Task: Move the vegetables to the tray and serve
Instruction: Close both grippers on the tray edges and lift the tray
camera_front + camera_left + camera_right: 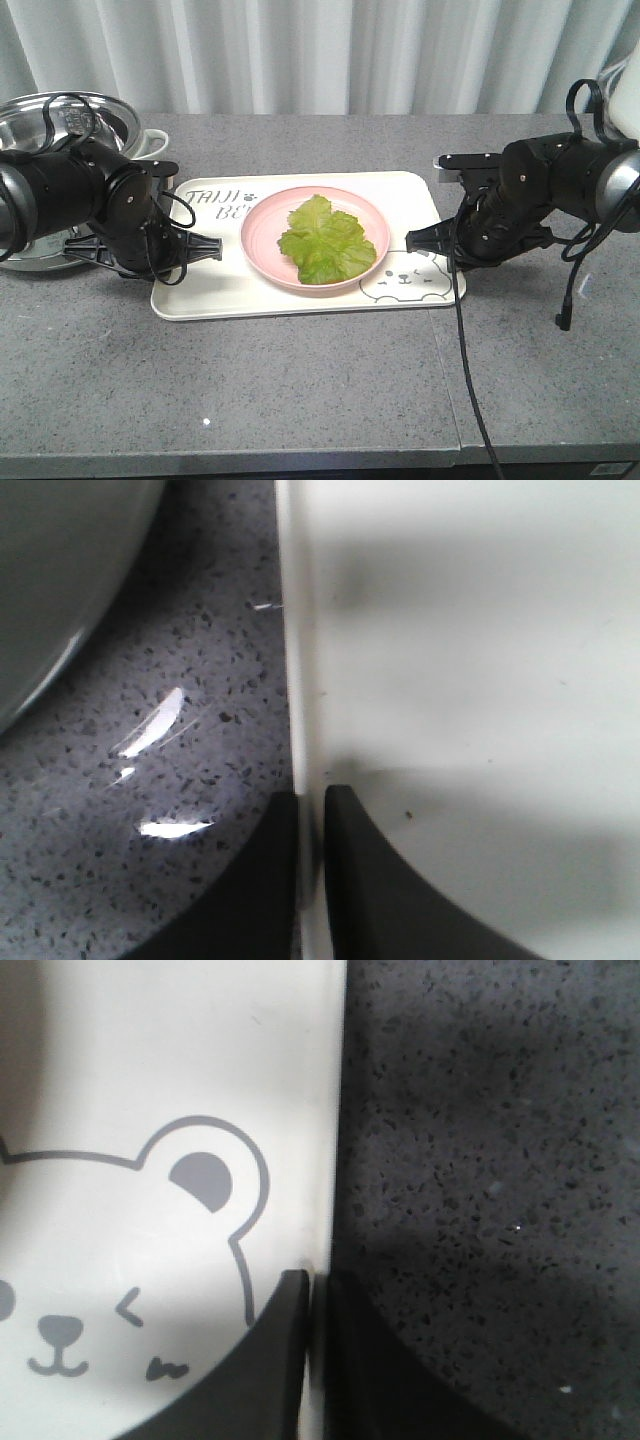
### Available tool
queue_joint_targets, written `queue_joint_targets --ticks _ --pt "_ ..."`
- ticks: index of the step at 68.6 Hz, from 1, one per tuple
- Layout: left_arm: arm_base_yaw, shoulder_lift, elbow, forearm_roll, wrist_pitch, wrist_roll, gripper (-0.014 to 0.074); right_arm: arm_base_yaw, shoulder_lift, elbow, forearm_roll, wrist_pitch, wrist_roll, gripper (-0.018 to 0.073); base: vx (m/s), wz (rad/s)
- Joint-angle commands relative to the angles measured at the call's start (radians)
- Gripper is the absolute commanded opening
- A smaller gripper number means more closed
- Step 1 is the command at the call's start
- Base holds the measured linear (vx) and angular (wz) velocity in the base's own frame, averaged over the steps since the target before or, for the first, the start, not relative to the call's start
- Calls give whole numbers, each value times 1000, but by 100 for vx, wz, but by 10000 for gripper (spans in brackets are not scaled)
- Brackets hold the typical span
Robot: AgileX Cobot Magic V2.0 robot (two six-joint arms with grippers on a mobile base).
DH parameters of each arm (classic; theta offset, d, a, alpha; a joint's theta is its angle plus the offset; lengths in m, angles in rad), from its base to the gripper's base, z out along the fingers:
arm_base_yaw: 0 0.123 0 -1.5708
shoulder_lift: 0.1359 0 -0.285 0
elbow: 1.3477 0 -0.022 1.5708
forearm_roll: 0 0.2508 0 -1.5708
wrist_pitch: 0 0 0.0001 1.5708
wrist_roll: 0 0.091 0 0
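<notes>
We note left gripper [214, 247] and right gripper [413, 241] each clamped on opposite rims of the tray [205, 292]; vegetables [326, 241] lie on pink plate [260, 240] there

Counter [300, 390] before the tray [200, 295] lies open (a steel pot [118, 125] crowds the left rear).

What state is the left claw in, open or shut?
Shut on the tray: the left wrist view shows the left claw pinching the tray's rim, one finger on each side.
</notes>
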Motion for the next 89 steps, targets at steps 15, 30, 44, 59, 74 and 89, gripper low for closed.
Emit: queue_joint_targets --ticks 15,30,44,59,74,89 --pt "-17 -62 -14 -46 -11 29 -8 -4 -70 -20 -14 17 -15 -7 0 0" --pt "-17 -110 -14 -48 -6 30 -8 -4 -129 -20 -39 51 -15 -7 0 0" --pt "-38 -172 -14 -47 -1 38 -8 -4 -187 -20 -52 71 -15 -7 0 0" --pt "-67 -237 -14 -52 21 38 -8 -4 -245 -20 -55 121 -15 -7 0 0" --pt "-76 -295 -14 -72 45 51 -8 -4 -306 -20 -54 164 -15 -7 0 0" --pt "-76 -336 -14 -74 61 56 -8 -4 -362 -20 -54 197 -15 -7 0 0"
